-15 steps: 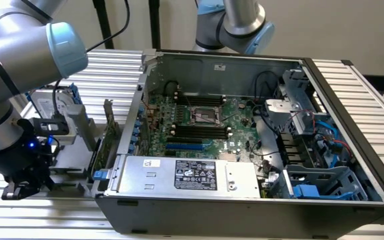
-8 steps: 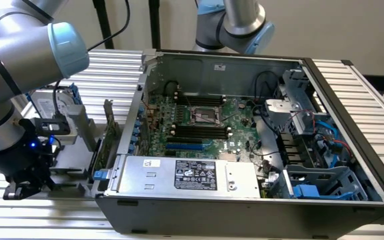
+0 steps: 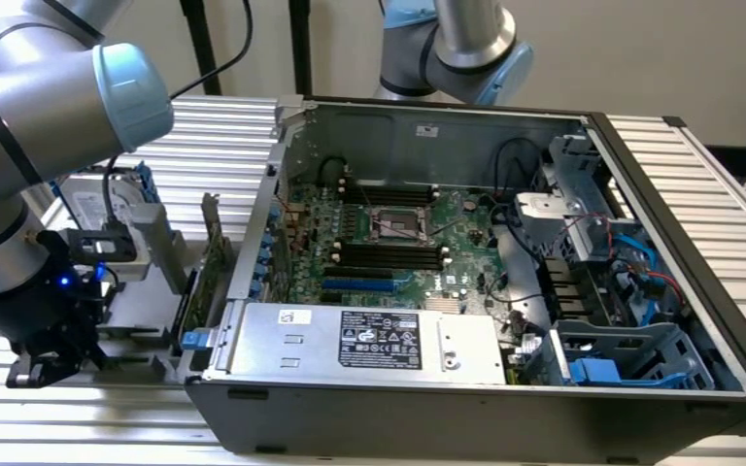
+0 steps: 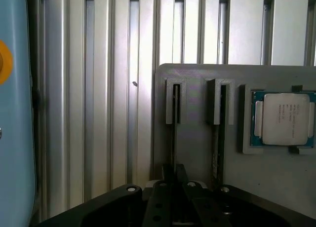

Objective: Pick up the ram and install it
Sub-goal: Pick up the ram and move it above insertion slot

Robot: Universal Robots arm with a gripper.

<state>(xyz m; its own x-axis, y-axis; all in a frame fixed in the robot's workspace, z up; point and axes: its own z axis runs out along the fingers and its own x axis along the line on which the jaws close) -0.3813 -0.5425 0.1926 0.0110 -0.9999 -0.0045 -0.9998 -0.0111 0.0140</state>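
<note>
One slatted bench (image 3: 218, 146) carries the open computer case (image 3: 412, 131) and, beside it, a grey holder (image 4: 197, 153) where the ram (image 4: 174, 123) stands on edge in the slot farther from the processor (image 4: 281, 118), jaws clenched on it, so the gripper (image 4: 174, 173) should, I judge, draw it straight out without twisting.

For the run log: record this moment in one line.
gripper: shut on ram stick; where: in grey holder; install: not yet
</note>
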